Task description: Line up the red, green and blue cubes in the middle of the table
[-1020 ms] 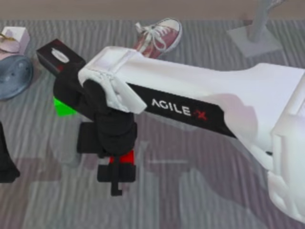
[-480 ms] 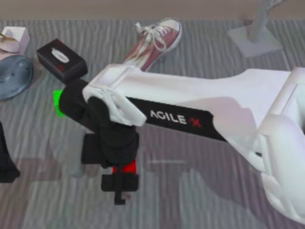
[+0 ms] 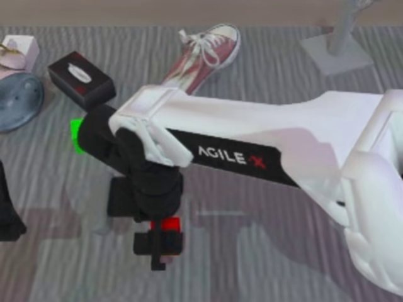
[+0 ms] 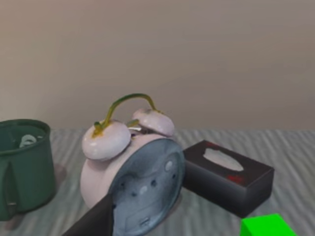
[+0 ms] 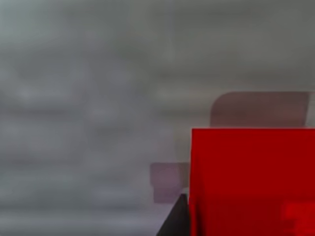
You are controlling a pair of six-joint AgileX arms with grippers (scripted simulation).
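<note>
The red cube [image 3: 165, 224] sits between the fingers of my right gripper [image 3: 161, 234], left of the table's middle and towards its front. That gripper is shut on it. In the right wrist view the red cube [image 5: 251, 182] is very close, with one dark finger [image 5: 174, 221] against its side and the striped grey table [image 5: 88, 123] just beyond. The green cube [image 3: 76, 134] lies on the table to the left, half hidden under my right arm; the green cube [image 4: 266, 226] also shows in the left wrist view. The blue cube is hidden.
My left arm [image 3: 6, 214] is parked at the left edge, with one finger [image 4: 96, 221] showing. A black tissue box [image 3: 82, 80], an alarm clock [image 3: 16, 97] and a red sneaker [image 3: 201, 53] lie at the back. A green cup [image 4: 22, 169] stands beside the clock. A grey stand [image 3: 337, 47] is at the back right.
My right arm has swung a little towards the front with the red cube in its gripper, uncovering the tissue box and hiding more of the green cube. It has barely moved in the last half second.
</note>
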